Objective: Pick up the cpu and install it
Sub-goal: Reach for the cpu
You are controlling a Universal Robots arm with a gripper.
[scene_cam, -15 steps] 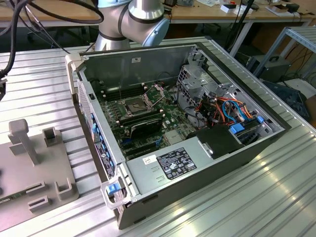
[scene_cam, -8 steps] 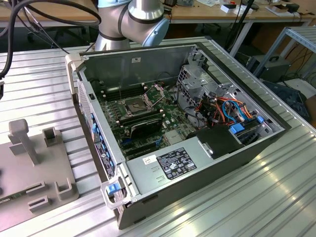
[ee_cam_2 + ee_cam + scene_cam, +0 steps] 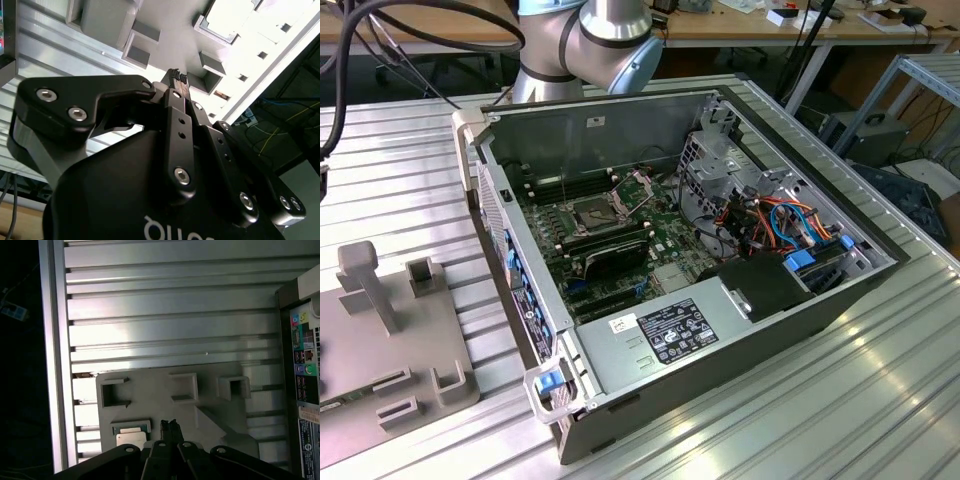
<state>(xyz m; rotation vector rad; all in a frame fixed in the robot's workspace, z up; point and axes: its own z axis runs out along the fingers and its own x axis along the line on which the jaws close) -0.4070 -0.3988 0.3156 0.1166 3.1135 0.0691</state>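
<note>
The cpu [image 3: 131, 436] is a small pale tan square lying flat in a low-walled pocket of the grey fixture plate [image 3: 150, 405]. In the first wrist view my gripper [image 3: 170, 426] hovers above that plate, just beside the cpu's pocket, its two thin black fingertips pressed together with nothing between them. In the second wrist view the same shut gripper [image 3: 178, 76] points at the plate, and the pocket with a bright square [image 3: 224, 17] lies off to one side. In the exterior view the open computer case [image 3: 720, 340] shows the dark motherboard socket [image 3: 592, 212] with its metal frame [image 3: 635, 188] lifted.
The fixture plate [image 3: 390, 330] carries several raised grey holders and an upright post [image 3: 365, 280]. It sits on a ribbed aluminium table [image 3: 840, 400] at the exterior view's left, beside the case's port panel [image 3: 302, 365]. The arm's base [image 3: 590, 45] stands behind the case. Cables [image 3: 770, 215] crowd the case's interior.
</note>
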